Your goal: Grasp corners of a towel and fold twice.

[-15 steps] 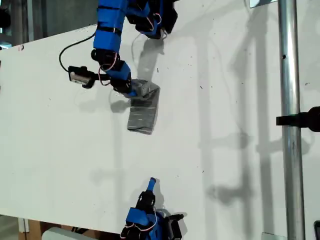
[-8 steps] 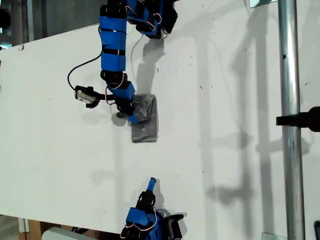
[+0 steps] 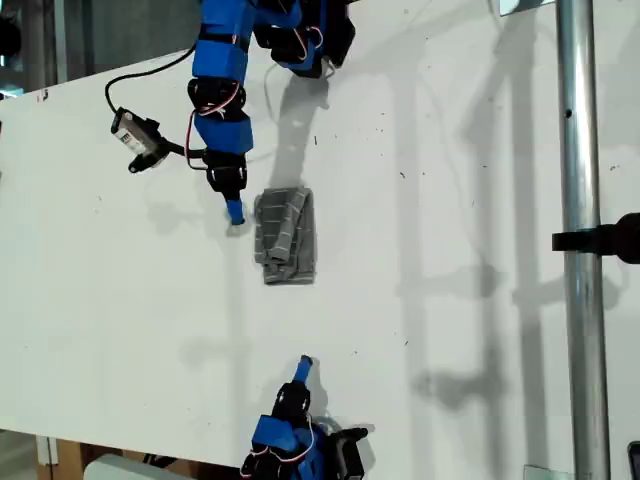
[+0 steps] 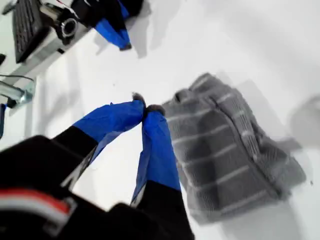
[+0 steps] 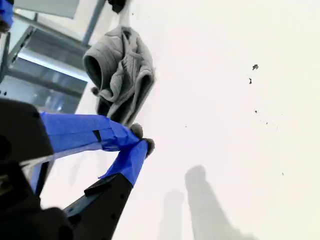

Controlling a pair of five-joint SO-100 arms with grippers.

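- The towel [image 3: 286, 237] lies folded into a small grey striped bundle on the white table [image 3: 450, 330], roughly midway between the two blue arms in the exterior view.
- My first gripper [image 3: 234, 212] hangs just beside the towel, on the exterior view's left of it, apart from the cloth and not touching it.
- In the first wrist view the blue taped fingertips [image 4: 152, 116] of my first gripper [image 4: 145, 110] meet at their ends with nothing between them; the towel [image 4: 227, 150] sits just past them, clear of the jaws.
- My second gripper [image 3: 303, 368] rests well apart from the towel, below it in the exterior view, pointing towards the bundle.
- The second wrist view shows my second gripper [image 5: 141, 138] with its tips pressed together and empty, the towel [image 5: 122, 75] lying further ahead on the table surface.
- The towel's folds are uneven: layered edges and a rolled end show in both wrist views, and the corners cannot be told apart within the bundle.
- A metal pole [image 3: 580, 240] stands far from the towel, towards the exterior view's right.
- Half a second ago my first gripper was down on the towel's edge; it has since lifted off and drawn back from the cloth.
- A second ago the bundle was tilted and partly raised at the gripper; now it lies flat and straighter on the table.
- My second gripper has not moved across the three exterior pictures.
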